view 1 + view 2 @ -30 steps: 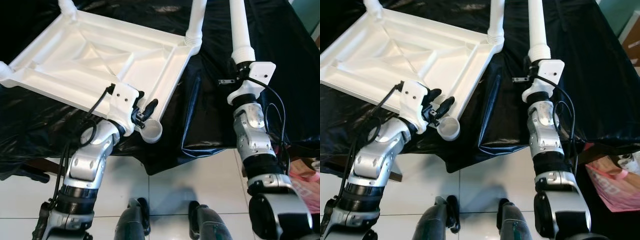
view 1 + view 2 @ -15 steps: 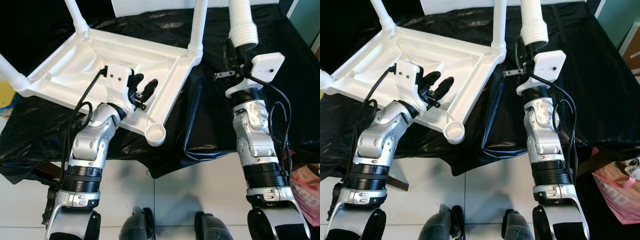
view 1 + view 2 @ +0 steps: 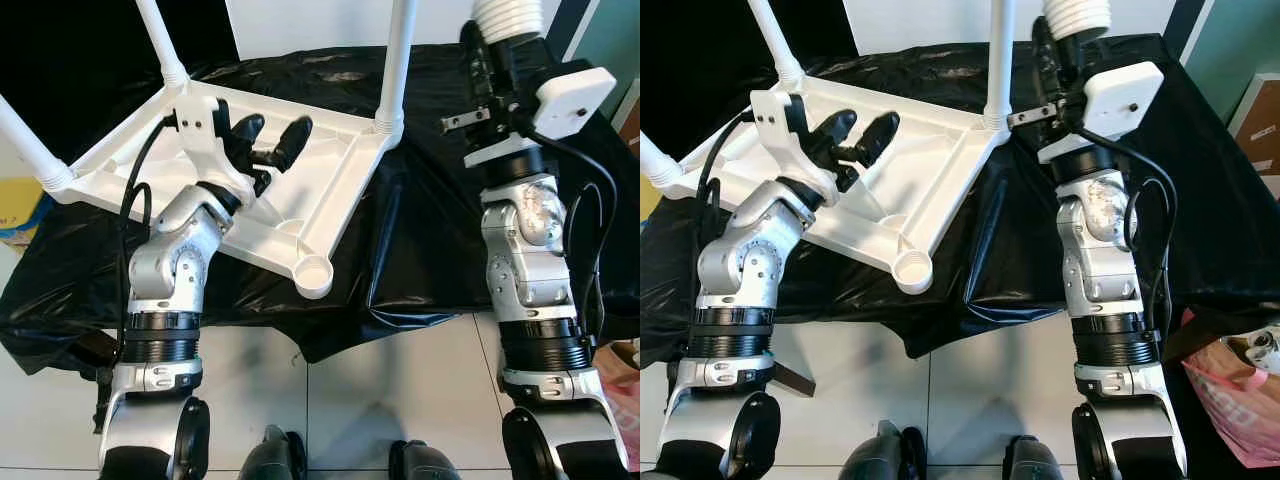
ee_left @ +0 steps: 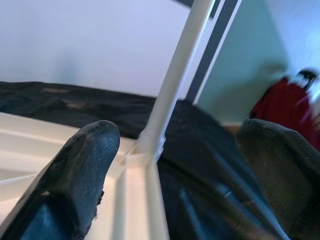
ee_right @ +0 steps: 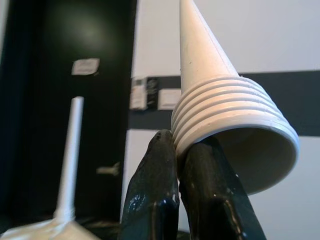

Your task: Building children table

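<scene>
We record one white moulded plastic child's tabletop (image 3: pixel 300 195) lying upside down on a desk covered with black plastic sheeting (image 3: pixel 420 250). Three white tapered plastic legs stand upright in its corner sockets: one at the far left corner (image 3: pixel 25 140), one at the rear left corner (image 3: pixel 160 40), and one at the rear right corner (image 3: pixel 397 60). The fourth socket, an empty round collar (image 3: pixel 313 275), sits at the near corner, overhanging the desk edge.

The left end effector (image 3: pixel 268 140) hovers above the ribbed underside of the tabletop, its two black fingers spread apart with nothing between them. In the left wrist view we see the fingers (image 4: pixel 80 165) set wide, with the rear right leg (image 4: pixel 175 80) standing in the gap beyond them.

The right end effector (image 3: pixel 490 70) is raised on the right side, well apart from the tabletop, above the black sheeting. It pinches a fourth white plastic leg (image 3: pixel 508 15) by its ribbed, threaded open end. In the right wrist view the two fingers (image 5: pixel 155 195) are pressed against the ribbed collar of this leg (image 5: pixel 220 125), whose taper points away from the camera.

A pink bag (image 3: pixel 1235 385) lies on the white tiled floor (image 3: pixel 380 400) at the far right.
</scene>
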